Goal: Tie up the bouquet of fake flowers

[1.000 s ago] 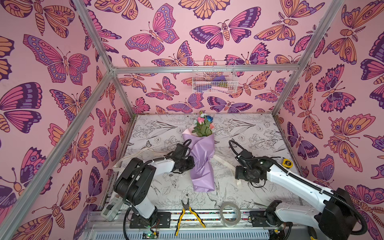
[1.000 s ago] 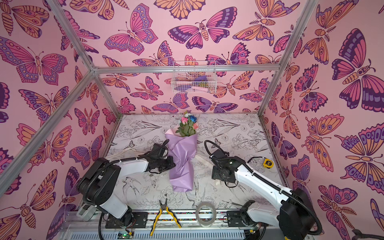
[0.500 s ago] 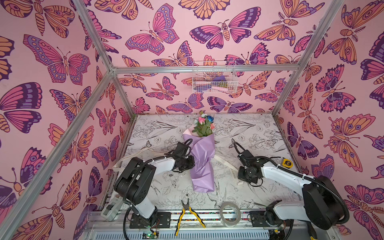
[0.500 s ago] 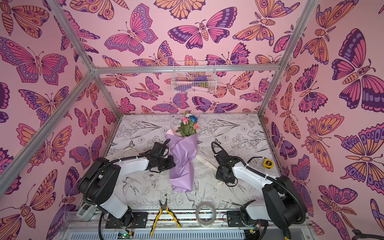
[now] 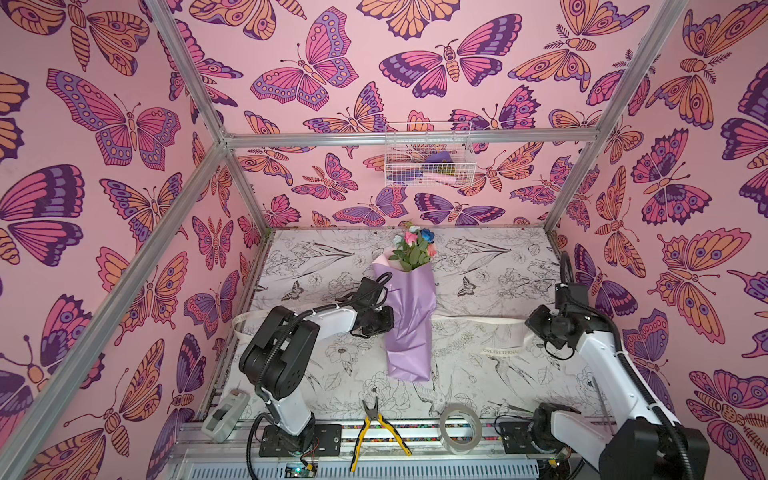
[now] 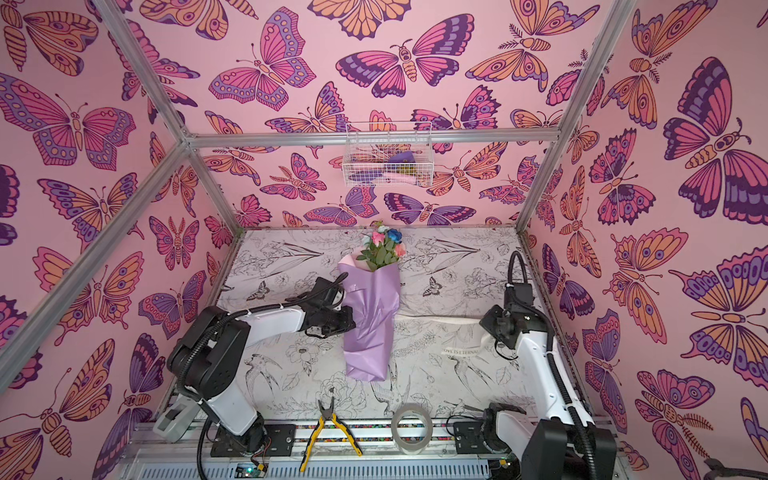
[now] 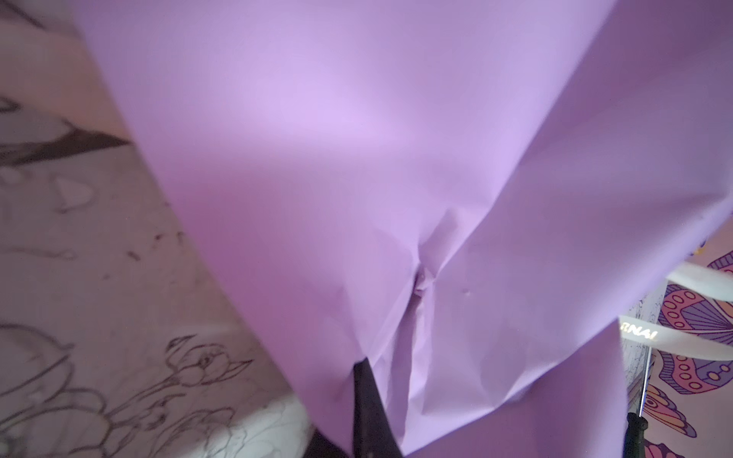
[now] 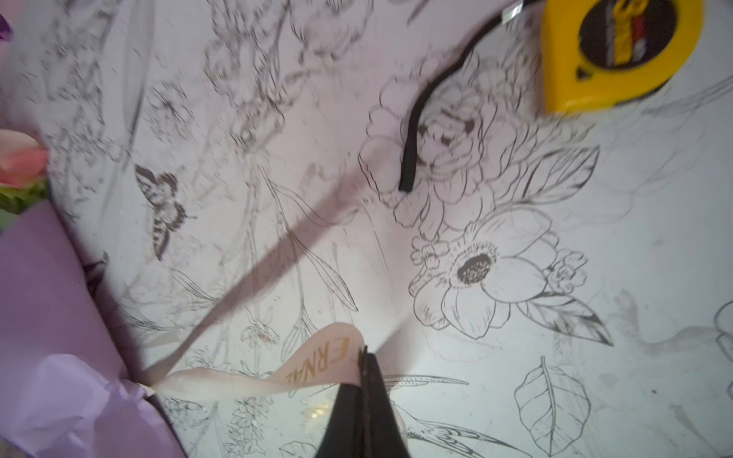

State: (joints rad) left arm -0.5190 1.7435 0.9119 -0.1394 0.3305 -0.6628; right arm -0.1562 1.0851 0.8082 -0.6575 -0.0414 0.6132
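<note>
The bouquet point(image 5: 409, 328) point(image 6: 370, 324) is a long lilac paper cone lying along the middle of the table. The fake flowers point(image 5: 413, 245) point(image 6: 382, 245) stick out of its far, wide end. My left gripper point(image 5: 388, 322) point(image 6: 351, 322) is at the cone's left edge, shut on the lilac paper point(image 7: 357, 198); one dark fingertip point(image 7: 365, 380) shows against a crease. A cream printed ribbon point(image 5: 478, 321) point(image 6: 440, 321) runs from under the cone to the right. My right gripper point(image 5: 530, 328) point(image 6: 484, 327) point(image 8: 365, 353) is shut on a fold of that ribbon point(image 8: 317, 361).
Yellow-handled pliers point(image 5: 378, 428), a clear tape roll point(image 5: 460, 428) and a grey tape dispenser point(image 5: 224, 415) lie along the front rail. A yellow tape measure point(image 8: 618, 51) sits near the right wall. A wire basket point(image 5: 428, 156) hangs on the back wall. The ribbon's other end point(image 5: 249, 320) trails left.
My right gripper has shut on the ribbon and moved right, away from the bouquet, drawing the ribbon out. The left gripper and bouquet have shifted slightly right.
</note>
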